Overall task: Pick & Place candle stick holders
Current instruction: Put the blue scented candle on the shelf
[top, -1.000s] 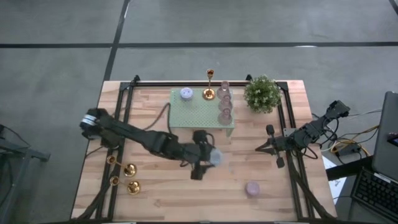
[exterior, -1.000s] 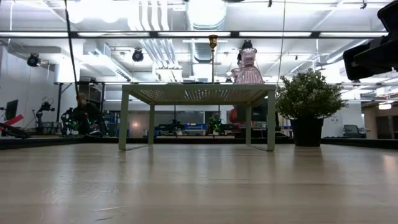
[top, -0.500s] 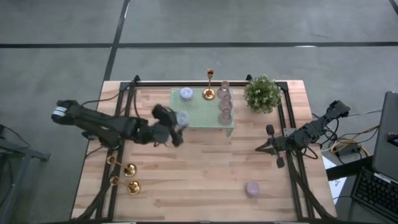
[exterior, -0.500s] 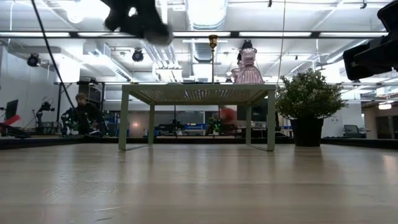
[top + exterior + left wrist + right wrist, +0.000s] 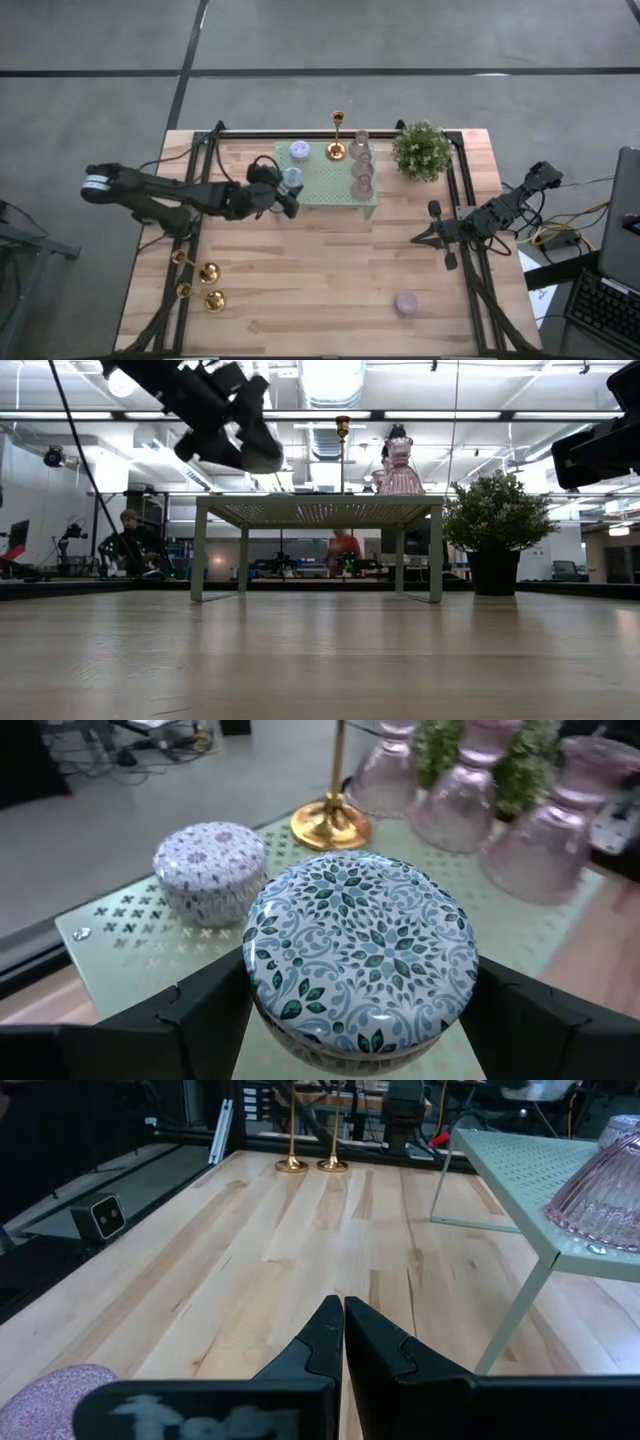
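My left gripper [image 5: 289, 188] hangs over the left end of the small green perforated stand [image 5: 325, 185], shut on a round tin candle with a blue leaf-patterned lid [image 5: 362, 945]. One gold candle stick holder [image 5: 337, 148] stands upright by its round base on the stand's far side. Two more candle stick holders [image 5: 208, 272] [image 5: 214, 300] stand on the wood near the table's left edge. My right gripper [image 5: 343, 1325] rests shut at the table's right side, with nothing in it. My left gripper pinches the tin candle's round side wall [image 5: 262, 982] between its two fingers [image 5: 200, 1020], one on each opposite side. The fingers come from the table's left, slanting a little downward. The candle sits lid up, lifted clear above the green stand's left end.
On the green stand are a pale lilac tin candle [image 5: 299, 150] and several pink glass vessels [image 5: 361, 170]. A potted plant [image 5: 421, 150] stands at the far right. Another lilac candle [image 5: 405, 303] lies on the wood near the front right. Black frame rails run along both sides.
My left gripper has carried the patterned candle from the middle of the table toward the far left, up to the green stand's left end. It swung round to point more toward the far side on the way and slowed in the last half second. The candle has stayed in its hold.
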You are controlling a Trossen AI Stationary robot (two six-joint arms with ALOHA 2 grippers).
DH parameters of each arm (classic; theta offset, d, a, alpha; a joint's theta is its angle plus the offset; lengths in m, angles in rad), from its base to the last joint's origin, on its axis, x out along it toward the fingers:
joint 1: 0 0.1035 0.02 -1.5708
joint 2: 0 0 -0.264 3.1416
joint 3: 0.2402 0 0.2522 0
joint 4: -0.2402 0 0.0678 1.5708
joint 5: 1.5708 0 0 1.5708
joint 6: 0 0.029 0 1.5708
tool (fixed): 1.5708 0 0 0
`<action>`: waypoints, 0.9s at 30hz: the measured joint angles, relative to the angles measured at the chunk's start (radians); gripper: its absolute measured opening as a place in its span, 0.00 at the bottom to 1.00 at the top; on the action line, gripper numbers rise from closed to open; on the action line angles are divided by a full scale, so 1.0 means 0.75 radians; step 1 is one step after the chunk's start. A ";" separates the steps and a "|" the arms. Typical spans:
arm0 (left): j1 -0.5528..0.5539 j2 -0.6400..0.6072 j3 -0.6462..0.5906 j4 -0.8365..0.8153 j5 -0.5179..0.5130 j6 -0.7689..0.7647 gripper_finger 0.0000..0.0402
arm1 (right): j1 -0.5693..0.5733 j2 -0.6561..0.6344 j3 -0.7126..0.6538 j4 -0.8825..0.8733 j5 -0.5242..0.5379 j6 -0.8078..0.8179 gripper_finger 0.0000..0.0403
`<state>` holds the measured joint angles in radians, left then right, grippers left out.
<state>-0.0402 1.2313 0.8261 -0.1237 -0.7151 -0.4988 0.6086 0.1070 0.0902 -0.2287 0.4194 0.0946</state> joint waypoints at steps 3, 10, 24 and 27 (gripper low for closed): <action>0.023 0.046 0.000 0.024 -0.014 0.001 0.78 | 0.000 0.001 0.000 0.000 0.001 0.000 0.02; 0.068 0.161 -0.005 0.103 -0.016 0.009 0.78 | 0.000 0.001 0.000 0.000 0.001 0.003 0.02; 0.160 0.257 -0.005 0.170 -0.017 0.034 0.78 | 0.000 0.001 0.000 0.000 0.001 0.002 0.02; 0.163 0.257 -0.006 0.179 -0.016 0.035 0.78 | 0.000 0.001 0.000 0.000 0.000 0.000 0.02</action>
<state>0.0818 1.4237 0.8219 0.0105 -0.7270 -0.4723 0.6086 0.1074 0.0902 -0.2287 0.4197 0.0944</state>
